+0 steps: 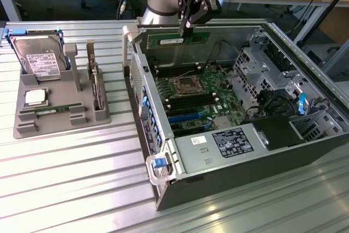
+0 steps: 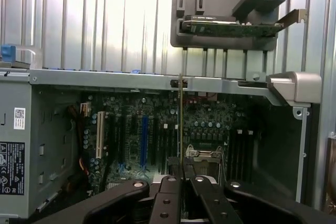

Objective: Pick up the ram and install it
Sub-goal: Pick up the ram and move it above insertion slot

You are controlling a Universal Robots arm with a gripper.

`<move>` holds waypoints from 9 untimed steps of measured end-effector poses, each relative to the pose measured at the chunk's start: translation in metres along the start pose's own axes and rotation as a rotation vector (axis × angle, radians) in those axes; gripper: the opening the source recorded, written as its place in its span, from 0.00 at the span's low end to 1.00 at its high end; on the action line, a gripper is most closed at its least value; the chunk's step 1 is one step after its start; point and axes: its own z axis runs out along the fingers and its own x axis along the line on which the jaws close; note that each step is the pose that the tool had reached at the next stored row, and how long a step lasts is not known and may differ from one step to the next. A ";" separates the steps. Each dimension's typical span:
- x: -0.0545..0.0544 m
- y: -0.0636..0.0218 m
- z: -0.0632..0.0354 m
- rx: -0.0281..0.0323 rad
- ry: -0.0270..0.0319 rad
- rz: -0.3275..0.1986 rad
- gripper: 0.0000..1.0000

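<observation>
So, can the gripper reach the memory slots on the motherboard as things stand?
Probably yes: the gripper, shut on the ram, hangs above the open case, and nothing seems to cover the memory slots.

end effector (image 2: 181, 179) pinching ram (image 2: 181, 124) edge-on, over mobo (image 2: 215, 124), open PC case (image 2: 105, 77)

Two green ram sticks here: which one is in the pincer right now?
The ram hanging over the open computer case, clamped in the pincer. The other stick stands on edge in the grey tray at the exterior view's left, untouched.
</observation>
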 end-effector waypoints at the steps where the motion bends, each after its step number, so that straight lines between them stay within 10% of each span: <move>1: 0.000 -0.0032 0.0000 0.0000 -0.0001 0.000 0.12; 9: 0.001 -0.0209 -0.0006 0.0000 0.0000 0.000 0.12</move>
